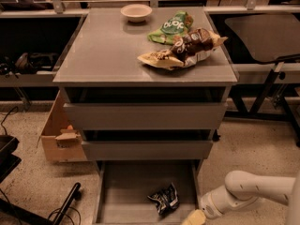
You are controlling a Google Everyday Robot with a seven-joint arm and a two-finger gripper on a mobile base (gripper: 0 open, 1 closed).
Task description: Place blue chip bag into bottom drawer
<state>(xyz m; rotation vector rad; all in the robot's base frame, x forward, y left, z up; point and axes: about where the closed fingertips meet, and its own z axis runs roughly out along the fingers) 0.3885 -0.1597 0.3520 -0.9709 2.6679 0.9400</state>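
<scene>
The blue chip bag [164, 198], dark and crinkled with white lettering, lies on the flat floor of the open bottom drawer [122, 191], toward its front right. My gripper [193, 218] is at the lower edge of the view, just right of and in front of the bag, apart from it. Only its pale tip shows, and my white arm [248, 191] runs off to the right.
On the cabinet top [103, 55] sit a small bowl [136, 12], a green bag [171, 26] and a larger brown-and-cream bag [183, 48]. Two shallower drawers [145, 116] above are slightly open. A cardboard box [61, 135] stands left of the cabinet, a chair [262, 36] right.
</scene>
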